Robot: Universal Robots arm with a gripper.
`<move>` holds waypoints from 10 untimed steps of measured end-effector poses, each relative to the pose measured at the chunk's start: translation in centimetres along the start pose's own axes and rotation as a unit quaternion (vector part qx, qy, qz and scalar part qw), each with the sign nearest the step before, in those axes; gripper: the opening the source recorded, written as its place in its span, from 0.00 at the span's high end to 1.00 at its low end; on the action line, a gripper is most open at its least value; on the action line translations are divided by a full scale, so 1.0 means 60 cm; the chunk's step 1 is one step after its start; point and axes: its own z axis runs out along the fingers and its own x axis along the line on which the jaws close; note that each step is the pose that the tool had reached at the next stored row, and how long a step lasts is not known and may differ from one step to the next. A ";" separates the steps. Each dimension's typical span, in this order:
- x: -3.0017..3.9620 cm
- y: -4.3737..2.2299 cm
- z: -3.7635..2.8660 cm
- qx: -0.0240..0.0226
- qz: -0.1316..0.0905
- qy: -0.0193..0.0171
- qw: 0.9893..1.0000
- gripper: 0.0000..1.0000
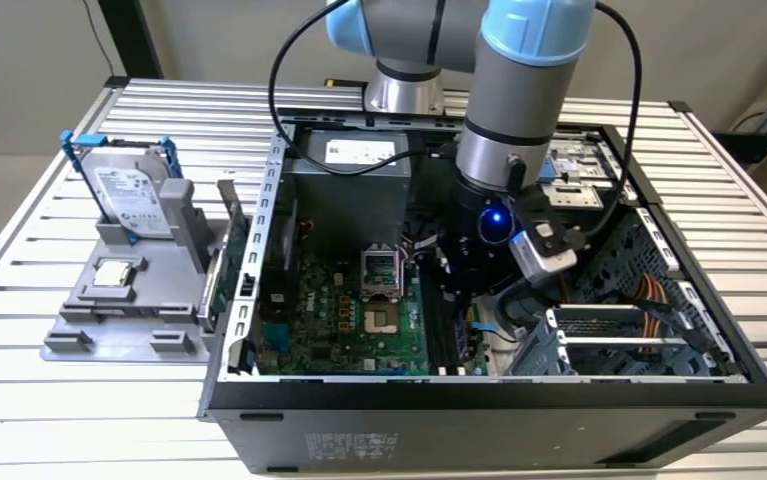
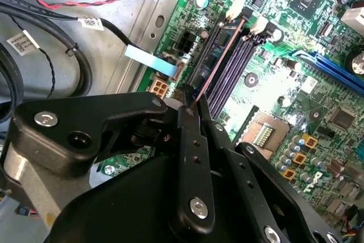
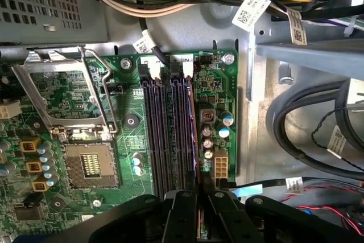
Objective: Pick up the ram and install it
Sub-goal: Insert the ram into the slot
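Observation:
My gripper (image 1: 474,292) is down inside the open computer case (image 1: 490,400), over the memory slots (image 3: 165,135) of the green motherboard (image 1: 343,330). The ram (image 2: 219,61) appears edge-on as a thin line running from my fingertips along the outermost purple slot. In the first wrist view the ram (image 3: 193,135) stands in that slot, nearest the white power connector (image 3: 221,168). In both wrist views the gripper (image 2: 187,111) (image 3: 199,203) is shut on the ram's near end. I cannot tell whether the ram is fully seated.
A grey holder (image 1: 130,320) outside the case, at the exterior view's left, carries a hard drive in a blue frame (image 1: 130,195) and a small silver CPU chip (image 1: 116,272). The CPU socket (image 3: 88,163) stands open beside the slots. Cable bundles (image 3: 307,129) and a drive cage (image 1: 610,335) crowd the gripper.

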 end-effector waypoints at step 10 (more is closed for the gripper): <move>0.000 0.001 0.006 0.000 0.002 0.001 1.000 1.00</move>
